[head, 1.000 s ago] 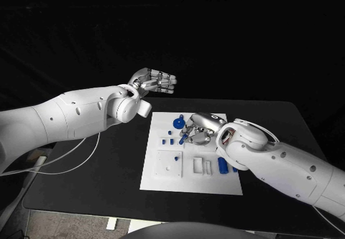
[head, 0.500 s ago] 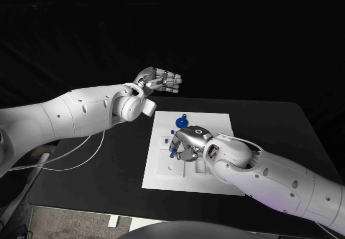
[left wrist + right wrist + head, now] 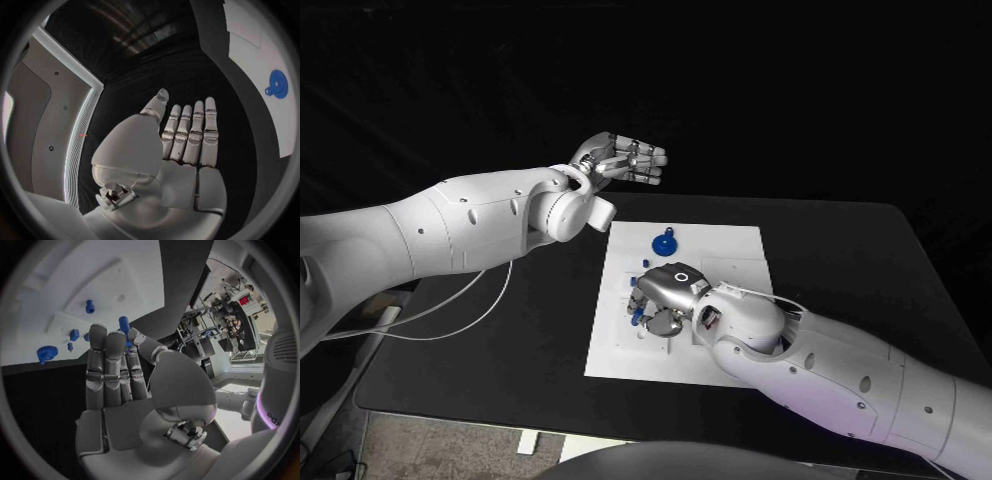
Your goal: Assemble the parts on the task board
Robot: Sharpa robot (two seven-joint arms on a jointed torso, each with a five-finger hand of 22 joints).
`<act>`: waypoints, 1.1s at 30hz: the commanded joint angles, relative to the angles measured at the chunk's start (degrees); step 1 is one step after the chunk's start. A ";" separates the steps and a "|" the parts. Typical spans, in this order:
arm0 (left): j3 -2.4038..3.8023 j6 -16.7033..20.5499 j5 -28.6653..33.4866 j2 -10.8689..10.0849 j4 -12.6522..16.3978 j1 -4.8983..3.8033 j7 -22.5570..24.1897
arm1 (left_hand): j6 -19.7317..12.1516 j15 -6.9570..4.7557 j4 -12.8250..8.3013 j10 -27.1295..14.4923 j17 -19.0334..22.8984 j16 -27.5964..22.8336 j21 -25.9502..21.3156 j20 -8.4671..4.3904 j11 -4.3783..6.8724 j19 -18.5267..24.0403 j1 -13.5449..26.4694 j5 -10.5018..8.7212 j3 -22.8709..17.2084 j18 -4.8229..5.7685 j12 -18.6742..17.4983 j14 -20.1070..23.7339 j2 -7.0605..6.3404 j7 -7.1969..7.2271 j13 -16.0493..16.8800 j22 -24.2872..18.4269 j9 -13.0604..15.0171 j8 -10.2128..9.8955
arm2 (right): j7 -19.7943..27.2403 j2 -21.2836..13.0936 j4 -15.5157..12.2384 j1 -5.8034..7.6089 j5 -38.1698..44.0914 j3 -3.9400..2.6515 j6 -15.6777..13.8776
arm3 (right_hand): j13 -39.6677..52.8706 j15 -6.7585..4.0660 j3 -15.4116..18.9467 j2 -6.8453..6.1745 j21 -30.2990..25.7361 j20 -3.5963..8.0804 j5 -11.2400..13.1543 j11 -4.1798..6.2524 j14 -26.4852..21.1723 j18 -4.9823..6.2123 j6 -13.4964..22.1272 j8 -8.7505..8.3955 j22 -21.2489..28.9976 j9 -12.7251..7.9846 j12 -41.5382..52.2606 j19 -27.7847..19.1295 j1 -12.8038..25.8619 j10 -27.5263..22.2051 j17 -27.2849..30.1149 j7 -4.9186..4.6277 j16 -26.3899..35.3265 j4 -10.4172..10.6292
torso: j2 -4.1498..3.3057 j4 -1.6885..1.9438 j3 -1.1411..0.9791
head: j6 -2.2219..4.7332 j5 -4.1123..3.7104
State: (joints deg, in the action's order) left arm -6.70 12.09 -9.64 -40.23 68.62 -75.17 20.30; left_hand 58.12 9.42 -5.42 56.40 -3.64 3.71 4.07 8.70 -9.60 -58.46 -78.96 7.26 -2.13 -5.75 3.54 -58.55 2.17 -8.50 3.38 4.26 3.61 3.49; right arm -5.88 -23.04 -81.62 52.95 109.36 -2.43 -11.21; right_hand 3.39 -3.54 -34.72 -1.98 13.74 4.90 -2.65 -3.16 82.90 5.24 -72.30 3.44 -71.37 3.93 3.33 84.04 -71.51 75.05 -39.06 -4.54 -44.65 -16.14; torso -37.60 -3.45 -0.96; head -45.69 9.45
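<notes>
**Listener:** What is laid out before you?

**Operator:** A black table (image 3: 516, 330) with the white task board (image 3: 733, 245) at its centre. My right hand (image 3: 661, 300) hovers over the board's middle, a blue part (image 3: 124, 324) pinched at its fingertips. My left hand (image 3: 620, 160) hangs raised beyond the board, flat, holding nothing.

**Listener:** Which step?

**Operator:** Placing, I judge. Next I must line the part up with its seat. A round blue part (image 3: 664, 243) lies near the far edge.

A white task board (image 3: 620, 340) is seen on a black table (image 3: 516, 340). Blue parts are carried on it, among them a round blue disc (image 3: 664, 243). Both arms are white, and the left hand (image 3: 625, 160) and right hand (image 3: 664, 297) are silver.
</notes>
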 commanded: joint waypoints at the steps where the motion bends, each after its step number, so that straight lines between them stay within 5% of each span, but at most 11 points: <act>1: 0.05 -0.83 0.03 0.23 -0.09 -0.03 0.91 | -0.13 -0.07 -0.15 0.16 0.07 -0.26 0.11 0.04 -0.10 -0.06 -0.14 -0.26 0.33 -0.18 0.20 0.41 0.62 -0.26 -0.05 -0.08 0.08 0.13 | -0.39 0.35 0.38 -0.29 3.03 0.09 -0.80 | 0.09 -0.24 -0.29 -0.19 -0.20 0.31 -0.09 1.66 0.25 1.11 -0.32 0.24 -0.08 0.07 0.19 1.78 -0.36 1.88 -0.09 0.04 0.28 -0.01 | -0.02 0.00 0.03 | -0.04 0.14; 33: 0.04 -1.18 0.04 0.82 -1.01 0.06 0.95 | -0.15 -0.10 -0.28 0.15 0.07 -0.26 0.11 0.03 -0.07 -0.05 -0.16 -0.25 0.31 -0.16 0.21 0.44 0.71 -0.27 -0.05 -0.08 0.08 0.13 | -0.49 0.12 0.80 -1.12 3.89 0.78 1.18 | 0.09 -0.25 -0.61 -0.34 -0.29 0.31 -0.10 1.68 0.27 1.13 -0.42 0.24 -0.40 0.07 0.19 1.80 -0.26 1.97 -0.17 0.07 0.29 -0.02 | -0.02 -0.11 0.05 | -0.88 0.53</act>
State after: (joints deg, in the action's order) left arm -6.71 11.73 -9.63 -39.55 67.59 -75.10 20.35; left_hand 58.12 9.42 -5.58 56.40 -3.65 3.71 4.07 8.70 -9.61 -58.46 -79.19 7.26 -1.97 -5.75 3.54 -58.55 2.38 -8.50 3.38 4.26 3.61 3.49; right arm -6.34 -22.90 -80.77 51.89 112.53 -1.67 -10.94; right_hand 3.42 -3.45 -35.08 -2.15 13.74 4.89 -2.38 -3.15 83.00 5.18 -72.20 3.47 -71.71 3.95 3.26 84.04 -71.35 75.04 -39.18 -4.56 -44.65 -16.12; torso -37.60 -3.58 -0.93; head -46.52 10.04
